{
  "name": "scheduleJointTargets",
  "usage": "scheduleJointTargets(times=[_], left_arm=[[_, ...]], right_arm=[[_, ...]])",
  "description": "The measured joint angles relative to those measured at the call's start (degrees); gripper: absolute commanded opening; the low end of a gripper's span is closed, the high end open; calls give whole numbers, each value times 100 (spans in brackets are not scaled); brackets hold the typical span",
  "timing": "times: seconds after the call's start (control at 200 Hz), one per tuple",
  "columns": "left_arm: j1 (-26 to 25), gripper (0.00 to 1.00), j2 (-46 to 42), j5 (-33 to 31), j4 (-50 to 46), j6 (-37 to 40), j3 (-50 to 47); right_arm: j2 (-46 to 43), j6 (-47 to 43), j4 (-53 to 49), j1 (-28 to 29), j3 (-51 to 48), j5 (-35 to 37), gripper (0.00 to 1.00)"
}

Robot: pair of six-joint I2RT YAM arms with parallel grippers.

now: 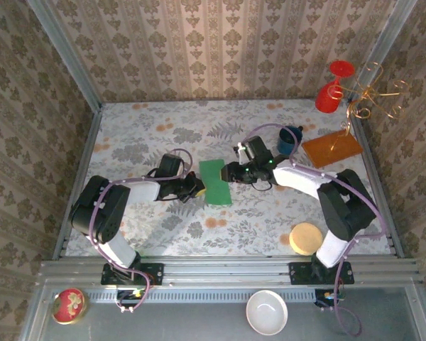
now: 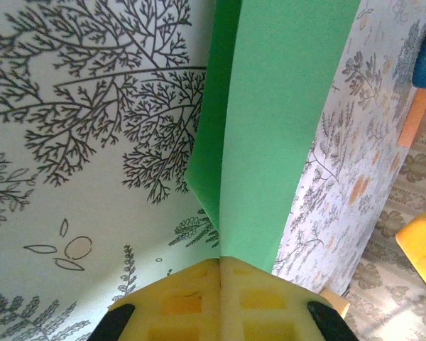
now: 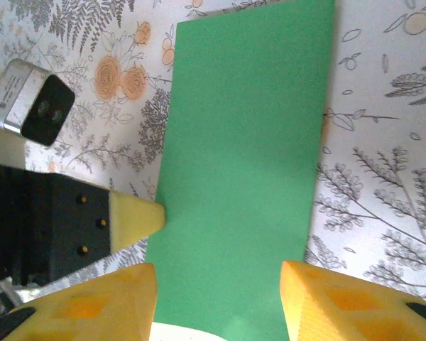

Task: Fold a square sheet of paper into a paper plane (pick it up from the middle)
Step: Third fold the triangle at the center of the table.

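Observation:
The green sheet of paper lies mid-table as a long rectangle, folded in half. In the left wrist view the paper rises as two layers that part along a crease. My left gripper is shut on its left edge, with the yellow pads pressed together on the paper. My right gripper hovers open at the right side of the sheet. In the right wrist view its yellow fingertips straddle the paper, and the left gripper's tip touches the sheet's edge.
A blue mug and an orange-brown board sit at the back right, beside a red goblet and a gold wire stand. A yellow disc lies near the right arm's base. A white bowl and a red tin rest on the front ledge.

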Motion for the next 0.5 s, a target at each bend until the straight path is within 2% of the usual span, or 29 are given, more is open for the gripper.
scheduleJointTargets(times=[0.06, 0.27, 0.5], left_arm=[[0, 0, -22, 0, 0, -68, 0], [0, 0, -186, 24, -175, -282, 85], [76, 0, -210, 131, -356, -551, 153]], right_arm=[[-151, -269, 46, 70, -173, 212, 60], [-557, -1220, 234, 719, -638, 949, 60], [-776, -2122, 1180, 1274, -1360, 1272, 66]])
